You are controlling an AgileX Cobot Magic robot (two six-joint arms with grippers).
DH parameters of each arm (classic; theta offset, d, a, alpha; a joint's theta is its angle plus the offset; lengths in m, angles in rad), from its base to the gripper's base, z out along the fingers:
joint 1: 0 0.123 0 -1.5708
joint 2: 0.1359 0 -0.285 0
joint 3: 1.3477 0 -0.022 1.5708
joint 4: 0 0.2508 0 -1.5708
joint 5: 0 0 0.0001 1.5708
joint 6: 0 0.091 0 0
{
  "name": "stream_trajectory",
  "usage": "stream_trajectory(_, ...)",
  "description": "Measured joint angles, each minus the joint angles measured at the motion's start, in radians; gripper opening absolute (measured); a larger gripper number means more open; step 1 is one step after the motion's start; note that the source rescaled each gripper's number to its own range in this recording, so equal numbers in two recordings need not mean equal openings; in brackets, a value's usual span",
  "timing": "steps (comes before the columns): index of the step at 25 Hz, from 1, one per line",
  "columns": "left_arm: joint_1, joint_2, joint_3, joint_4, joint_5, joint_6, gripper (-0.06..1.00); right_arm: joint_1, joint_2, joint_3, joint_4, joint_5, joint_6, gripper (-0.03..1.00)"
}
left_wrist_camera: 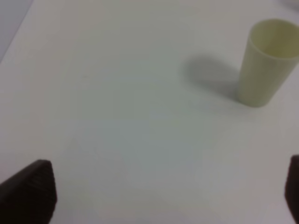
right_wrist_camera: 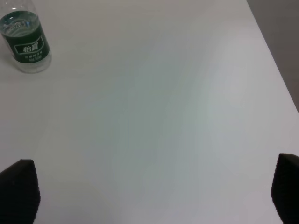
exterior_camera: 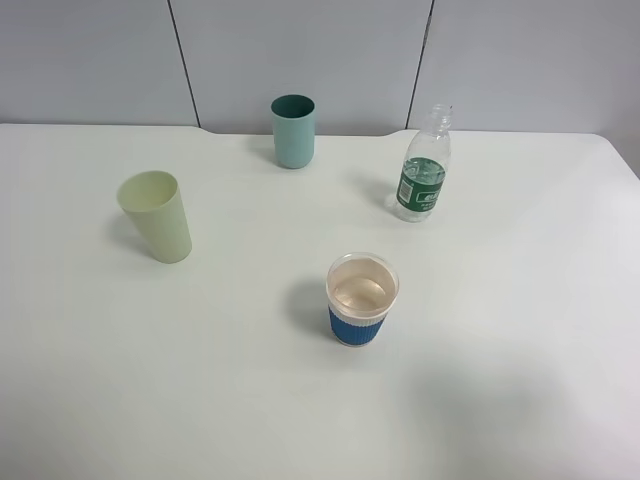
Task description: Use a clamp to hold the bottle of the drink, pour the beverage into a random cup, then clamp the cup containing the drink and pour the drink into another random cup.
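1. Left gripper and right gripper both gape wide, holding nothing.
2. Bottle stands uncapped at the surface's back right.
3. Yellow-green cup stands left.
4. Blue-sleeved cup holds liquid, front centre.

bottle green label, white print illegible

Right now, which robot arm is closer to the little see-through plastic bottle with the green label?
The right one. Its wrist camera shows the clear plastic bottle with the green label ahead of its open jaws. The left arm faces the pale yellow-green plastic tumbler instead, across the white table.
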Motion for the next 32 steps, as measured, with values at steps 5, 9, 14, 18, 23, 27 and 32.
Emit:
stream_trajectory(5, -0.005, 0.0, 0.0, -0.002, 0.0, 0.013, 0.98, 0.0, 0.0, 0.0, 0.0, 0.0, 0.0, 1.0)
stream_trajectory(9, -0.069, 0.0, 0.0, -0.003, 0.0, 0.013, 0.98, 0.0, 0.0, 0.0, 0.0, 0.0, 0.0, 1.0)
stream_trajectory(14, -0.083, 0.0, 0.0, -0.003, 0.0, 0.013, 0.98, 0.0, 0.0, 0.0, 0.0, 0.0, 0.0, 1.0)
stream_trajectory(18, -0.083, 0.0, 0.0, -0.003, 0.0, 0.013, 0.99, 0.0, 0.0, 0.0, 0.0, 0.0, 0.0, 1.0)
stream_trajectory(23, -0.083, 0.0, 0.0, -0.003, 0.0, 0.013, 0.99, 0.0, 0.0, 0.0, 0.0, 0.0, 0.001, 1.0)
stream_trajectory(27, -0.083, 0.0, 0.0, -0.003, 0.0, 0.013, 0.99, 0.0, 0.0, 0.0, 0.0, 0.0, 0.001, 1.0)
stream_trajectory(32, -0.083, 0.0, 0.0, -0.003, 0.0, 0.013, 0.99, 0.0, 0.0, 0.0, 0.0, 0.0, 0.001, 1.0)
